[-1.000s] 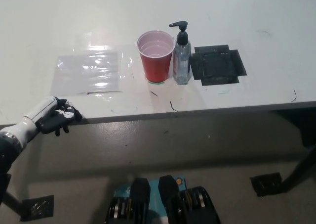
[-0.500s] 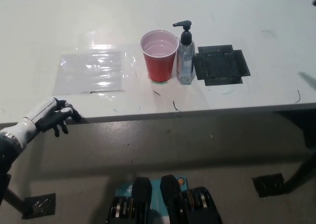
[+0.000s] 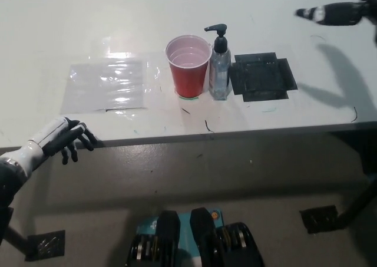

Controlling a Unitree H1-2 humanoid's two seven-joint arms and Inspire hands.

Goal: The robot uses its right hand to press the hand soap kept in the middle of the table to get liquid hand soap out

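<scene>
Well right of the soap bottle (image 3: 220, 66) hovers the right hand (image 3: 333, 13), grip unclear; left hand (image 3: 66, 139), fingers partly curled, rests at the counter (image 3: 177, 7) edge.

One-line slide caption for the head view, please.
Right hand nears the soap bottle beside a red cup; left hand rests at the table edge.
</scene>
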